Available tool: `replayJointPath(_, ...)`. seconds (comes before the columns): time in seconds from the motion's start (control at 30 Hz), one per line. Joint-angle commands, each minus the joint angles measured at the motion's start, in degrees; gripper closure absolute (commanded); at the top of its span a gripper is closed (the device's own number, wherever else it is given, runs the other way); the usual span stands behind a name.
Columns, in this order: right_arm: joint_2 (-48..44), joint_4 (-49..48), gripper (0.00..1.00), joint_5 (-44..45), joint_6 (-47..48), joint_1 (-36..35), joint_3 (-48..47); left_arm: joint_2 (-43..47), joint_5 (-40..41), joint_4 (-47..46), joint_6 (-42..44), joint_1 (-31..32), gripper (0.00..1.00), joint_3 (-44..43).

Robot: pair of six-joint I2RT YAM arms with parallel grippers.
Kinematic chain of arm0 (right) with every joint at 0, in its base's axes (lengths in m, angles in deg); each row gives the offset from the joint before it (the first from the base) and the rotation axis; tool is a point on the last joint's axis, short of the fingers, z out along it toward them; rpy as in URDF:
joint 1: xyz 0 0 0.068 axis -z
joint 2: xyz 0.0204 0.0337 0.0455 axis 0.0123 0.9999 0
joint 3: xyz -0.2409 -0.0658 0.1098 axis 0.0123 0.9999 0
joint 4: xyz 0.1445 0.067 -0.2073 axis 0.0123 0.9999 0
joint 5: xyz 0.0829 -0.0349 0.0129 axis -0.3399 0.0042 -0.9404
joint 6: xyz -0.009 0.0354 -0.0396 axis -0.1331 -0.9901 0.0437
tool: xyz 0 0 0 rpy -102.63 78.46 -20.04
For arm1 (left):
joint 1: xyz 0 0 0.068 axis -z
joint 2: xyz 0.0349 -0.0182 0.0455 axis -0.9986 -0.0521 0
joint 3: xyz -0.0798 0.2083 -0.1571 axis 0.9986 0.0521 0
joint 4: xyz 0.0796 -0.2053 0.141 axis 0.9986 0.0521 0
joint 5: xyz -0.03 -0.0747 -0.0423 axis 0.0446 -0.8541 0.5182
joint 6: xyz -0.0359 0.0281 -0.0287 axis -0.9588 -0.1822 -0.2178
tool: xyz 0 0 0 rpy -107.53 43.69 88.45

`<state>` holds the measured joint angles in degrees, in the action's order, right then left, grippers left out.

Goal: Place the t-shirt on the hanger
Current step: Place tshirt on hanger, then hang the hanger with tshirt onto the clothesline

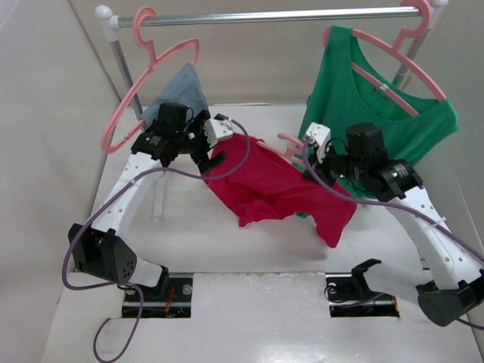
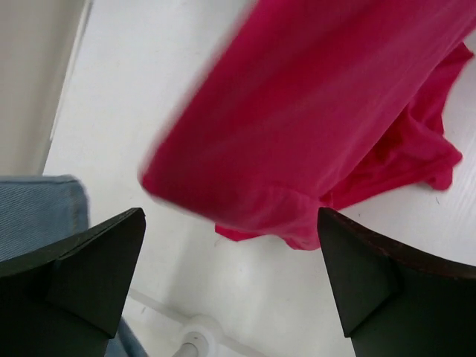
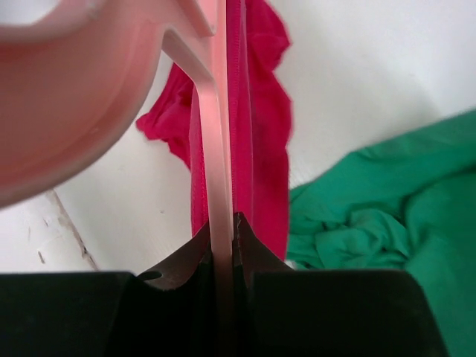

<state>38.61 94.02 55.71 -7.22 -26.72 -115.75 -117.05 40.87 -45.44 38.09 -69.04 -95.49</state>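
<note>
Currently, left to right:

- Denim (image 1: 178, 89): hangs at the left end of the rail (image 1: 265, 15), behind the left arm.
- Left fingers (image 1: 206, 156): spread wide with nothing between them. The wrist view shows counter (image 1: 227, 257) and red cloth beyond the tips.
- T-shirt (image 1: 276, 187): raised off the counter at its upper left corner, which sits just right of the left fingers and apart from them. Its long axis slants from there down and right to a loose tail near the right arm.
- Hanger (image 3: 214, 149): slim pink bar running straight out from the right fingers. The t-shirt lies flat against its right side, touching.
- Right fingers (image 3: 245, 239): pinched shut on the hanger bar. I cannot tell whether cloth is caught in as well.
- Green top (image 1: 378, 113): hangs behind the right arm.

The left arm looks nearer the free corner, so taking hold of it again would likely mean reaching right.
</note>
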Motion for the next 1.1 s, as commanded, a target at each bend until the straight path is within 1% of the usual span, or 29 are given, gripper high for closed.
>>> replayJointPath(0.0, 0.01, 6.63, 1.00, 4.11, -4.86, 1.85, -9.03, 1.52, 4.21, -8.09, -12.38, 0.48, 0.00, -0.43)
replayJointPath(0.03, 0.54, 8.30, 1.00, 5.78, -5.83, 2.46, -13.13, 1.52, 4.83, -8.70, -13.53, 0.48, 0.00, -0.43)
replayJointPath(0.1, 2.03, 12.95, 1.00, 10.00, -8.82, 3.16, -17.55, 2.05, 5.89, -9.59, -15.11, 1.09, 0.00, -0.43)
replayJointPath(0.13, 2.56, 14.45, 1.00, 10.89, -9.52, 3.17, -19.83, 2.05, 5.89, -9.59, -15.12, 1.09, 0.00, -0.43)
replayJointPath(0.17, 3.61, 16.81, 1.00, 11.59, -10.84, 3.95, -24.47, 2.57, 5.89, -9.59, -15.12, 1.62, 0.00, -0.43)
replayJointPath(0.23, 4.67, 18.67, 1.00, 13.53, -11.90, 4.75, -29.32, 2.57, 4.58, -8.18, -15.12, 2.24, 0.00, -0.43)
replayJointPath(0.27, 5.37, 19.47, 1.00, 14.49, -12.43, 5.36, -34.57, 3.09, 4.05, -8.18, -15.12, 2.76, 0.00, 0.70)
replayJointPath(0.3, 7.20, 21.04, 1.00, 15.46, -13.04, 5.37, -37.41, 3.71, 4.05, -8.18, -14.60, 2.76, 0.00, 0.71)
replayJointPath(0.37, 9.23, 21.67, 1.00, 17.48, -13.84, 5.89, -43.12, 3.72, 2.30, -7.66, -14.59, 3.29, 0.00, 2.03)
replayJointPath(0.4, 11.42, 22.19, 1.00, 17.49, -14.53, 6.42, -48.63, 4.32, 2.29, -7.66, -14.59, 3.29, 0.00, 2.03)
replayJointPath(0.47, 13.89, 22.20, 1.00, 18.80, -15.15, 6.95, -54.02, 4.33, 1.59, -7.66, -14.59, 3.29, 0.00, 2.03)
replayJointPath(0.5, 15.12, 22.20, 1.00, 19.33, -15.16, 7.82, -59.18, 4.94, 1.59, -7.66, -14.59, 3.29, 0.00, 2.55)
replayJointPath(0.53, 17.57, 22.20, 1.00, 19.86, -15.77, 8.35, -61.58, 5.47, 1.59, -7.66, -13.99, 3.81, 0.00, 2.56)
replayJointPath(0.63, 21.18, 21.07, 1.00, 22.06, -15.77, 8.35, -67.91, 6.70, 1.59, -7.66, -13.98, 3.82, 0.00, 3.70)
replayJointPath(0.7, 21.81, 19.31, 1.00, 23.11, -16.30, 8.35, -68.55, 7.31, 2.11, -7.66, -13.45, 3.82, 0.00, 4.32)
replayJointPath(0.87, 23.04, 11.59, 1.00, 22.59, -19.19, 12.56, -68.55, 8.46, 2.64, -7.66, -13.45, 3.82, 0.00, 5.99)
replayJointPath(1.07, 23.57, 8.50, 1.00, 23.64, -20.43, 16.09, -66.01, 10.13, 2.64, -7.66, -13.45, 3.82, 0.00, 7.83)
